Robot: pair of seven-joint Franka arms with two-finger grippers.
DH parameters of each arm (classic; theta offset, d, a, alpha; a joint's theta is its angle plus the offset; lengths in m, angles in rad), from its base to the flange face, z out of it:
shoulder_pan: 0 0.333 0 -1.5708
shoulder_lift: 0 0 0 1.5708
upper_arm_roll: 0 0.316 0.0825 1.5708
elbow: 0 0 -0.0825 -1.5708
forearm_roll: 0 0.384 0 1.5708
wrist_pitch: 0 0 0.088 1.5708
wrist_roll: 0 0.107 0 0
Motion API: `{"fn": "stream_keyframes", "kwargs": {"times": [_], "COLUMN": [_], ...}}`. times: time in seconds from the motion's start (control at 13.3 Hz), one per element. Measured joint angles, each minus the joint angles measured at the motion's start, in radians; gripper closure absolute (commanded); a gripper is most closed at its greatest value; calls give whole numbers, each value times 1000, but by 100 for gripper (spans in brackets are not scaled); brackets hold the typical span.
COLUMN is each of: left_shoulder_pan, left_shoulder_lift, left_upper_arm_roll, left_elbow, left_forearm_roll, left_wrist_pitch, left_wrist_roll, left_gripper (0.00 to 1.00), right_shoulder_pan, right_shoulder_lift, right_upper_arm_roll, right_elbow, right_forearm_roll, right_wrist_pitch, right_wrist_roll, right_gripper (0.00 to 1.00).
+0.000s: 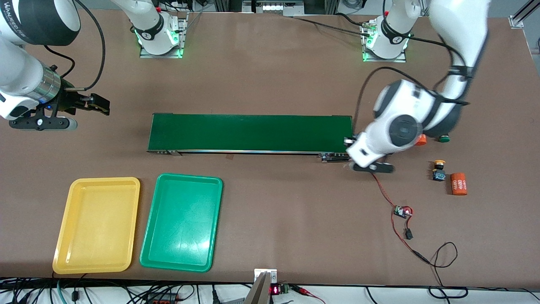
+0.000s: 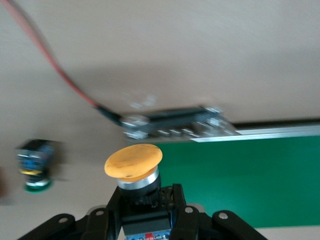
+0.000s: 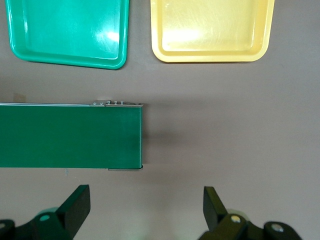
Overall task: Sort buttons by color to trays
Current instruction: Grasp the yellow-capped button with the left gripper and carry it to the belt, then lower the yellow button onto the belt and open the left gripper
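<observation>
Readable print is scarce. The orange cylinder (image 1: 458,184) at the frame's right edge, below centre, carries "4680" in white — printed twice. At the upper left corner, white lettering on the right arm's dark joint band (image 1: 25,19) is only partly legible — letters uncertain.

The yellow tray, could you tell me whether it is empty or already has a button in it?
Empty: the yellow tray shows only its bare floor in the front and right wrist views.

Even, bright overhead light falls on the brown surface (image 1: 270,84). White glare patches sit on the green tray (image 3: 107,36) and the yellow tray (image 3: 200,30). The left wrist view is smeared with motion blur, sharpest at the yellow-capped button (image 2: 134,162) just above the left hand (image 2: 147,220). Soft shadows lie under both arms.
</observation>
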Motion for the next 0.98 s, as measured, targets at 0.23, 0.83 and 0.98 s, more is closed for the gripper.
{"fn": "stream_keyframes", "kwargs": {"times": [0.23,0.83,0.98], "left_shoulder_pan": [-84,-111,-108], "left_shoulder_lift": [10,12,3], "left_upper_arm_roll": [-8,-21,-21], "left_elbow": [-34,-200,-154], "left_forearm_roll": [0,0,0], "left_wrist_pitch": [18,259,198], "left_wrist_roll": [-100,-183,-184], "left_gripper": [79,0,0], "right_shoulder_pan": [0,0,0], "right_shoulder_lift": [0,0,1], "right_upper_arm_roll": [0,0,0], "right_elbow": [0,0,-1], "right_forearm_roll": [0,0,0], "right_wrist_pitch": [-4,-7,-8], "right_wrist_roll": [0,0,0], "right_gripper": [0,0,0]}}
